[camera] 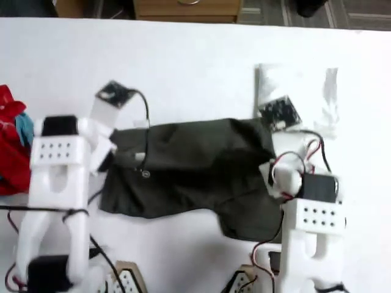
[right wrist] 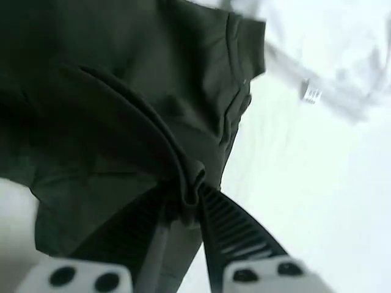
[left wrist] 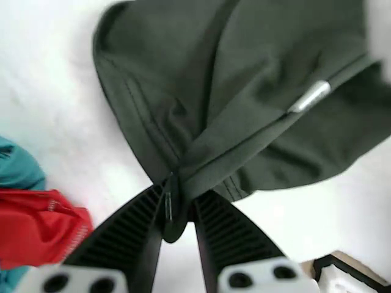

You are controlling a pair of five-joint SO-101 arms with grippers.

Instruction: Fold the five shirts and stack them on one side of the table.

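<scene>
A dark green shirt [camera: 195,174] lies crumpled across the middle of the white table [camera: 195,55] between both arms. My left gripper [left wrist: 177,210] is shut on a bunched edge of the dark green shirt [left wrist: 244,110] at its left end; in the high view the left gripper [camera: 113,152] sits at that end. My right gripper [right wrist: 186,201] is shut on a fold of the dark green shirt [right wrist: 110,110] at its right end, by the right arm [camera: 287,177]. A white shirt [camera: 296,97] lies flat behind the right arm. A red shirt [camera: 12,140] with a teal one [camera: 24,128] is heaped at the left edge.
The red shirt [left wrist: 36,226] and teal cloth [left wrist: 18,168] lie close beside the left gripper. The white shirt [right wrist: 330,61] with a small tag [right wrist: 311,94] lies just beyond the right gripper. Black cables hang from both arms over the shirt. Wooden furniture [camera: 186,9] stands behind the table.
</scene>
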